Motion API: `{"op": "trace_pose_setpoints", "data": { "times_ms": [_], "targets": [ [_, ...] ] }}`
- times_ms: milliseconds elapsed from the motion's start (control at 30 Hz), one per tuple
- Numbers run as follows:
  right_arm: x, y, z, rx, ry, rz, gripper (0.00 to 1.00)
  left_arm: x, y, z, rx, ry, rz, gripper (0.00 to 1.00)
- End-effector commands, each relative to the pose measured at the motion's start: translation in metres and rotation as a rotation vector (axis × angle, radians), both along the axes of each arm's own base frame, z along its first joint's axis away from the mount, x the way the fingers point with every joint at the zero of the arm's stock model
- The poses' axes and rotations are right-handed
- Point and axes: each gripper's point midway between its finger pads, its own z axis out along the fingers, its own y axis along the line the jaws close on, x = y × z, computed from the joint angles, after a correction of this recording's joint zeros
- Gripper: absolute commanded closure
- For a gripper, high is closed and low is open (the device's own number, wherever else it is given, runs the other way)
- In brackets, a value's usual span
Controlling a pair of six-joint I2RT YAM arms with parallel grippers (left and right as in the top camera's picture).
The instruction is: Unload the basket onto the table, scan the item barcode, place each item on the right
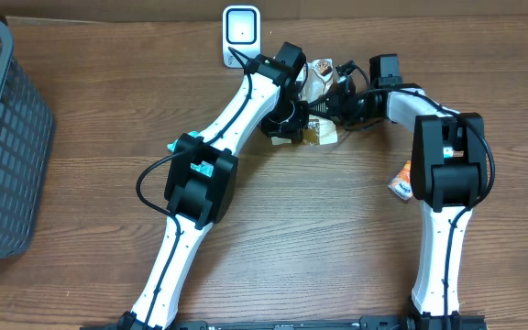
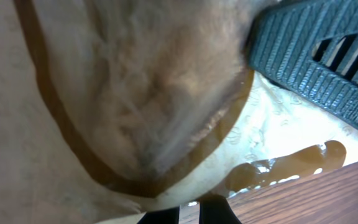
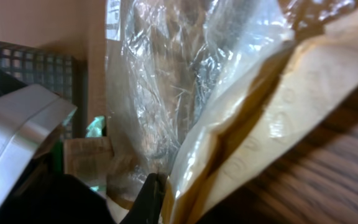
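Both arms are meeting at the far centre, just near of the scanner; the left gripper and right gripper are each clenching the snack packet; next, its barcode needs turning toward the scanner.

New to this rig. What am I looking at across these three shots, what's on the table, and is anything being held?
The overhead view looks straight down on two white and black robot arms at a wooden table. Each arm ends in a two-finger gripper. The other two pictures come from cameras on the wrists, so they show extreme close-ups.

On the table: a white barcode scanner at the far edge, a grey basket on the left, and a small orange packet beside the right arm.

The left gripper and right gripper meet on a cream and brown plastic snack bag near the scanner. Both are shut on it; the wrist views are filled with its wrapper.
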Motion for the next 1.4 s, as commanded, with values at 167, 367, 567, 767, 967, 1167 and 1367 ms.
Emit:
{"op": "trace_pose_setpoints", "data": {
  "times_ms": [167, 367, 567, 767, 967, 1167, 1367],
  "targets": [
    [-0.012, -0.044, -0.007, -0.025, 0.07, -0.059, 0.96, 0.013, 0.008, 0.105, -0.063, -0.203, -0.053, 0.96],
    [-0.027, -0.046, 0.055, -0.054, -0.04, 0.017, 0.96, -0.011, 0.024, 0.224, -0.134, -0.389, -0.088, 0.96],
    [-0.057, -0.043, 0.125, -0.078, -0.162, 0.105, 0.96, -0.055, 0.069, 0.32, -0.12, -0.548, -0.05, 0.96],
    [-0.089, -0.033, 0.197, -0.089, -0.258, 0.142, 0.96, -0.094, 0.157, 0.368, 0.019, -0.625, 0.13, 0.95],
    [-0.119, 0.005, 0.246, -0.044, -0.355, 0.224, 0.96, -0.096, 0.264, 0.385, 0.085, -0.633, 0.421, 0.52],
    [-0.135, 0.04, 0.297, 0.013, -0.488, 0.256, 0.96, -0.094, 0.331, 0.363, 0.081, -0.513, 0.6, 0.0],
    [-0.148, 0.058, 0.344, 0.069, -0.548, 0.23, 0.96, -0.088, 0.345, 0.342, 0.104, -0.43, 0.634, 0.0]
  ]
}}
